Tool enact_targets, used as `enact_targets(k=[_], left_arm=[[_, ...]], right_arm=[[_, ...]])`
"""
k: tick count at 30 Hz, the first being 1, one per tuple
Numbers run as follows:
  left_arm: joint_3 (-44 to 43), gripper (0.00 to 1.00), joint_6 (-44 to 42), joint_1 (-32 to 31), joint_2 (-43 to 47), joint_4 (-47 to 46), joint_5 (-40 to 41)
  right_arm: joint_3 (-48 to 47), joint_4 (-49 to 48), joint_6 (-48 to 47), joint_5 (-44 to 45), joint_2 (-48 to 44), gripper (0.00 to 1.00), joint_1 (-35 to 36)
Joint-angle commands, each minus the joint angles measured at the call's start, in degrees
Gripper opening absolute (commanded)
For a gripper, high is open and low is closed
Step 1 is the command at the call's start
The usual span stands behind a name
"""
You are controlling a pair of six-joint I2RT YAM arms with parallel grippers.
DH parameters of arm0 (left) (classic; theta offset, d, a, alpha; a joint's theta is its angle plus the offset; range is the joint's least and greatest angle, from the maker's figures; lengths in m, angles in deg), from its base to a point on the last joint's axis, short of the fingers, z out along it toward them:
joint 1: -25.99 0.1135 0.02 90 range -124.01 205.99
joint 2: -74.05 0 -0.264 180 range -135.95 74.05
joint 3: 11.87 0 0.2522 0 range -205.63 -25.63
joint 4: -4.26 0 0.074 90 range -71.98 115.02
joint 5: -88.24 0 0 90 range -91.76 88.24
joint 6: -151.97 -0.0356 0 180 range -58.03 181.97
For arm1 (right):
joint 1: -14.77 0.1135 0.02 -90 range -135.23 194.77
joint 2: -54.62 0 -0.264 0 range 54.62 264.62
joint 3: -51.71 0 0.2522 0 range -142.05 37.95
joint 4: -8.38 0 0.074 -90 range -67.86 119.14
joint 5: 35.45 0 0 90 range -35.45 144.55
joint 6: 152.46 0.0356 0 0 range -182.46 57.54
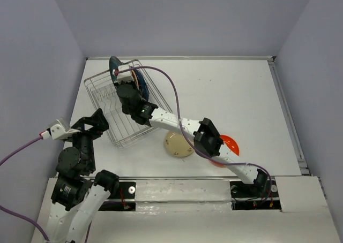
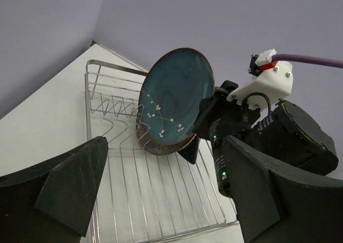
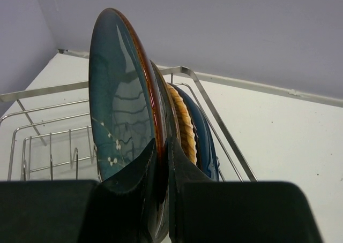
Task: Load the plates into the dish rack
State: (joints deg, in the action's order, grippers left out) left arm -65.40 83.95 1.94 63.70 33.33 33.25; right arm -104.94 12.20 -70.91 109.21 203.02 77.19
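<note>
Step in hand, as I read it: slotting the teal plate (image 3: 115, 98). The right gripper (image 3: 161, 168) is pinched tight on its rim. The plate stands upright at the far end of the rack (image 2: 112, 65), just in front of the wooden plate (image 3: 185, 126) and navy plate (image 3: 206, 138). I can't tell if its bottom edge sits between tines. The left gripper (image 2: 165, 162) is wide open and empty, facing the rack. The cream plate (image 1: 178, 144) and orange plate (image 1: 230, 144) lie flat on the table (image 1: 225, 93), the orange one partly under the right arm. Next, I'd lower until the edge seats, open the fingers, then back out straight without dragging the rim.
</note>
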Motion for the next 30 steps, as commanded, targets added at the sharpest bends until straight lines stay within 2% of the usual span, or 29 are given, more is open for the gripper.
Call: enact_targets(k=[1, 4, 5, 7, 8, 9, 14, 18, 20, 22, 23, 24, 26, 27, 28, 29, 30], left_arm=[[-1.19, 0.99, 0.00, -0.38, -0.37, -3.01, 0.33], [-1.19, 0.99, -0.09, -0.29, -0.46, -3.09, -0.11], [-1.19, 0.99, -0.18, -0.38, -0.46, -3.01, -0.20], [-1.19, 0.99, -0.27, -0.29, -0.81, -3.01, -0.20], [-1.19, 0.99, -0.36, -0.21, -1.25, -3.01, -0.29], [-1.19, 0.99, -0.36, -0.12, -1.43, -3.01, -0.29], [-0.84, 0.99, -0.88, 0.76, -1.08, -3.71, -2.22], [-0.31, 0.99, -1.32, 1.29, -0.11, -4.06, -2.48], [-0.22, 0.99, -1.85, 1.46, -0.02, -4.24, -3.01], [-0.05, 0.99, -2.20, 1.38, -0.28, -4.15, -3.54], [-0.05, 0.99, -2.46, 1.46, -0.37, -4.06, -4.24], [-0.05, 0.99, -2.64, 1.38, -0.46, -3.97, -4.76], [0.13, 0.99, -3.17, 1.46, -0.72, -3.80, -6.34], [0.22, 0.99, -3.43, 1.38, -0.81, -4.06, -6.79], [0.39, 0.99, -4.22, 1.38, -0.90, -4.23, -7.92], [0.39, 0.99, -4.48, 1.46, -0.81, -4.67, -8.37], [0.48, 0.99, -4.83, 1.38, -0.99, -4.94, -8.55]], right_arm=[[-3.01, -9.14, 0.98, 2.74, -1.36, 0.07, 0.52], [-1.61, -9.40, 0.71, 2.83, -1.79, 0.10, 1.13], [-0.21, -9.84, 0.54, 2.22, -2.06, 0.20, 1.13], [0.68, -10.63, 0.27, 1.08, -2.67, 0.32, 1.75], [0.94, -10.55, 0.10, 0.72, -3.02, 0.43, 2.36], [1.03, -10.63, 0.10, 0.54, -3.29, 0.47, 2.36], [4.54, -10.19, 1.24, -1.56, -6.88, 0.55, 2.36], [12.96, -7.74, 4.31, -4.81, -14.96, 0.56, 2.89], [22.53, -6.77, 8.26, -9.46, -23.56, 0.56, 2.89], [31.05, -6.50, 13.60, -13.15, -30.50, 0.61, 2.89], [40.14, -6.24, 14.94, -17.00, -34.02, 0.62, 2.89], [44.93, -6.06, 16.26, -19.21, -41.36, 0.66, 2.89], [54.42, -4.84, 20.12, -24.84, -48.52, 0.68, 2.89], [63.96, -3.35, 21.70, -26.69, -55.43, 0.69, 2.89], [68.75, -2.55, 25.29, -30.71, -58.80, 0.69, 2.19], [77.32, -1.15, 27.76, -32.57, -62.06, 0.63, 1.67], [81.67, 1.12, 33.09, -34.85, -68.27, 0.57, 0.53]])
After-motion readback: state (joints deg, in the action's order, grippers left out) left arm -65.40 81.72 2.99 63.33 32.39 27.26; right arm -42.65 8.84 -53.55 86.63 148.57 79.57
